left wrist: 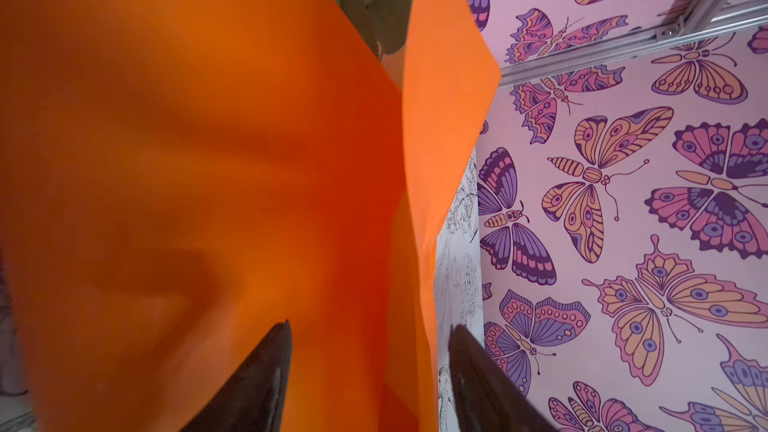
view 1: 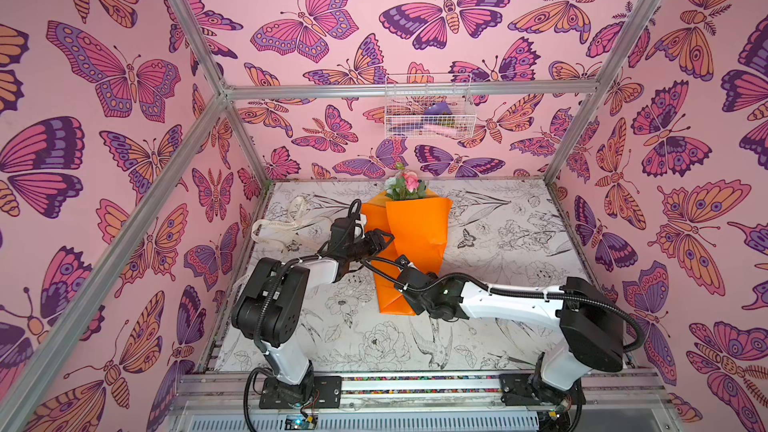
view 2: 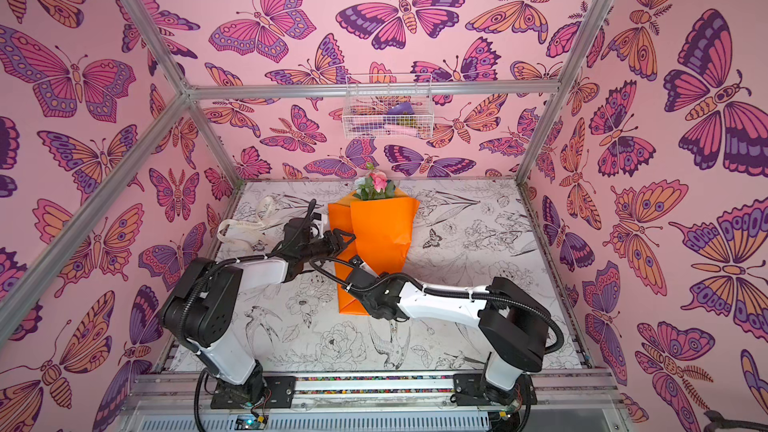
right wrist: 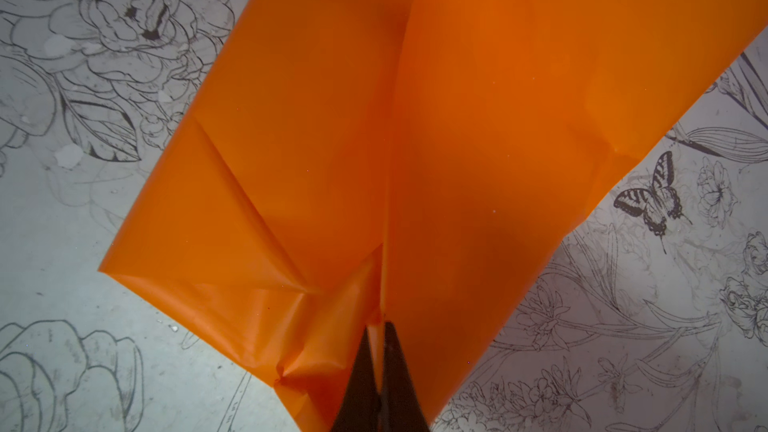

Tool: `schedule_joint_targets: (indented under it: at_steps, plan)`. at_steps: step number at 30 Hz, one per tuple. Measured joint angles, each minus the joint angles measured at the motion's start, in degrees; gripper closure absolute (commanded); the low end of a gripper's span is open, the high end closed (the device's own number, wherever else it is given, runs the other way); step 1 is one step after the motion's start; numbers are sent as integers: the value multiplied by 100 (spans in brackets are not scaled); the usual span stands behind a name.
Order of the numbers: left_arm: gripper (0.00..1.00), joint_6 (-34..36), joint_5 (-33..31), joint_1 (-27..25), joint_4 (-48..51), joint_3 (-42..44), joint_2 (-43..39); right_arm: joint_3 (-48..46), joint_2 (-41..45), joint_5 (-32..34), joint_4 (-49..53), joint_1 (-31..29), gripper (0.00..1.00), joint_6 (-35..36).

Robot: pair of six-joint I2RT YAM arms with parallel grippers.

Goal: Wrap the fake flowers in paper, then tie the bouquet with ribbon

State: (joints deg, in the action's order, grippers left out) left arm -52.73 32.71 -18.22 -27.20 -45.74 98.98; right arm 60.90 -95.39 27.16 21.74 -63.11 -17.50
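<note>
— Found the bouquet of pink and white fake roses in bright orange paper (view 1: 415, 238)?
— Lying on the white flower-printed table (view 1: 519, 243), blooms at the far end.
— And the black left gripper (left wrist: 370, 328)?
— Spread open astride a paper edge, holding nothing.
— The black right gripper (right wrist: 377, 328)?
— Pinched tight on a fold of the wrap.

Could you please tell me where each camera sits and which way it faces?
Both top views: high above the robot's base, looking down and forward over the table, bouquet and ribbon; both arms, left tool and right tool show.
Left wrist: on the left arm, close against the bouquet's orange paper, butterfly wall beyond; only the open tool's fingers show.
Right wrist: on the right arm, looking down at the paper on the table; its tool shows, shut on a fold.
Shared: every view shows the orange paper.
</note>
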Motion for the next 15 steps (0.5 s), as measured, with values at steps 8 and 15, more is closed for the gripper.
schedule_joint_targets:
  at_steps: [8,15]
  plan:
    - [32,-96,245,-181,0,11,4,144,-179,-149,-7,0,100,157]
    - [78,-151,337,-212,-7,11,15,352,-341,-260,-7,0,96,284]
